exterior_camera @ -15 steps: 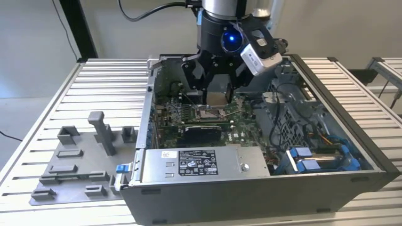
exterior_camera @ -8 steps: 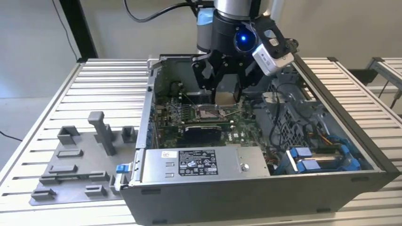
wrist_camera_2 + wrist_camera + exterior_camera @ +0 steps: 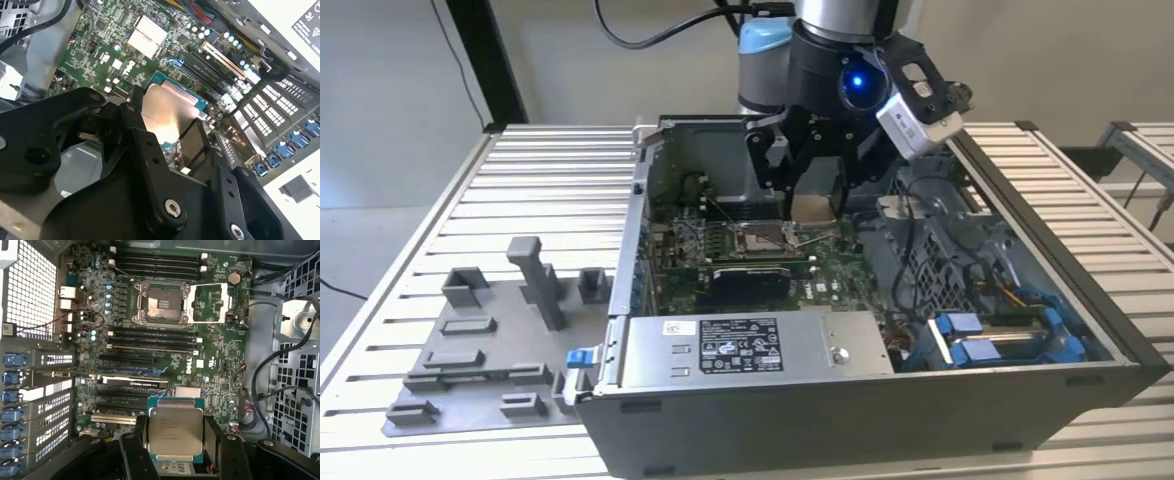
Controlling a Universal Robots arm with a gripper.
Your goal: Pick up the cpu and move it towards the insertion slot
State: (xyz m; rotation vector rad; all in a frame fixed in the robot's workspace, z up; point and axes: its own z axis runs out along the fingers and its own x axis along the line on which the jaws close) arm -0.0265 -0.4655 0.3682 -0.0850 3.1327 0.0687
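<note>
Ribbed metal tabletop (image 3: 547,190) carries an open computer case (image 3: 1067,300), with grey plastic fixture blocks (image 3: 494,340) laid out beside it on the exterior view's left. From where I stand the arm reaches down into the case, and its gripper (image 3: 175,445) is closed on the cpu (image 3: 175,436), one black finger (image 3: 137,450) pressed to each of two opposite edges, the silvery face turned toward the first wrist camera. In the second wrist view the chip (image 3: 167,117) hangs clear above the green circuit board (image 3: 105,45). The insertion slot (image 3: 162,304) lies open ahead of the gripper, well apart from the chip across several long black card slots (image 3: 150,340), its silver frame folded back alongside it.
</note>
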